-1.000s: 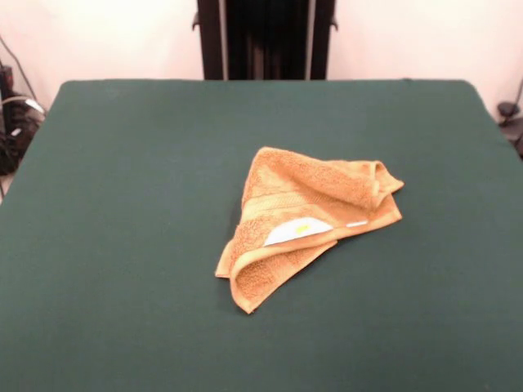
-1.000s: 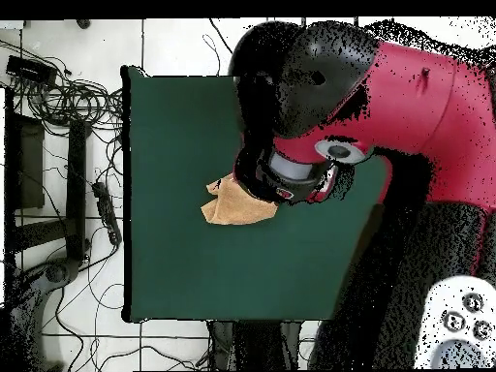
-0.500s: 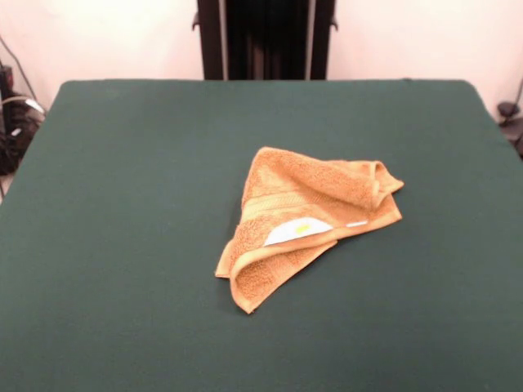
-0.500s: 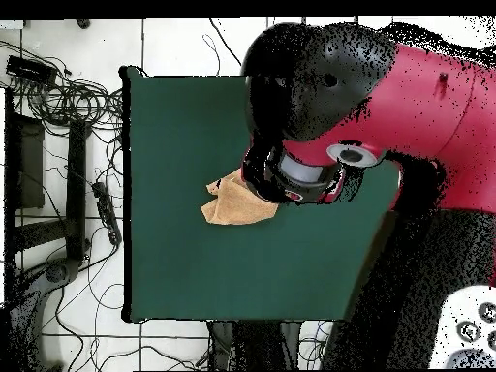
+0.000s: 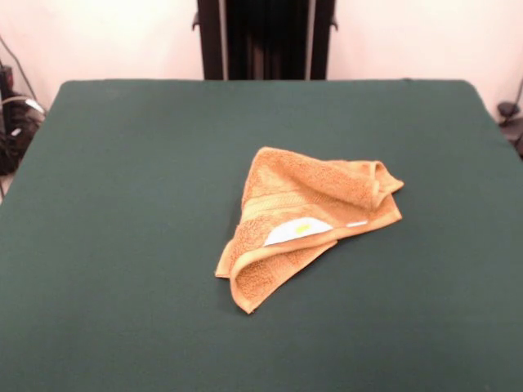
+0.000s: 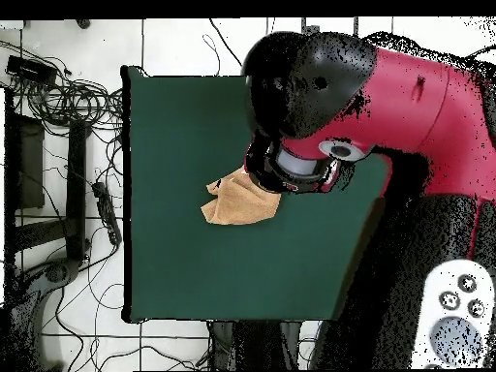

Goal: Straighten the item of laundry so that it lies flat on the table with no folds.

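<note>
Folded towel [image 5: 304,222] sits bunched on the table [image 5: 122,245]; end effector closed, high above the table; a blind pinch risks catching both layers.

towel folded near table's middle

the towel [image 5: 306,220] lies on the table [image 5: 122,204], doubled over itself, a tag [image 5: 296,231] tucked between its layers. from overhead, the arm [image 6: 320,97] hangs over the towel's [image 6: 232,205] one side.

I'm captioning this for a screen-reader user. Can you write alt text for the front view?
A crumpled orange towel lies folded over itself near the middle of a green table, with a white tag showing between its layers. No arm or gripper shows in this view.
</note>
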`<state>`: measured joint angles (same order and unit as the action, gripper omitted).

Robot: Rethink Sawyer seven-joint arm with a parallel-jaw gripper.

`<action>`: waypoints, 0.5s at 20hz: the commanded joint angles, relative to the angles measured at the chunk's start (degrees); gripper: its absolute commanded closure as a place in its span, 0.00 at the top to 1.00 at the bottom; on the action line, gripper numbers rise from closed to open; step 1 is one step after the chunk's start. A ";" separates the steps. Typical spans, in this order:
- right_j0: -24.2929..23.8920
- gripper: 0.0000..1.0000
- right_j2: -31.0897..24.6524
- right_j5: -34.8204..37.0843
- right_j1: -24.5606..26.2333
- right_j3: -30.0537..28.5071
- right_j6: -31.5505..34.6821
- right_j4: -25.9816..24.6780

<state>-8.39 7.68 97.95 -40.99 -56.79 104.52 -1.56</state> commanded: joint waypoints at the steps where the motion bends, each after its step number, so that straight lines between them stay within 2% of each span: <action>1: 1.59 0.00 -6.52 -6.80 7.10 -9.24 -1.49 -2.03; 10: 2.72 0.00 -5.76 -10.31 8.11 -9.12 -1.41 -3.83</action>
<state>-8.06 7.58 92.55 -37.60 -57.64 104.52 -2.70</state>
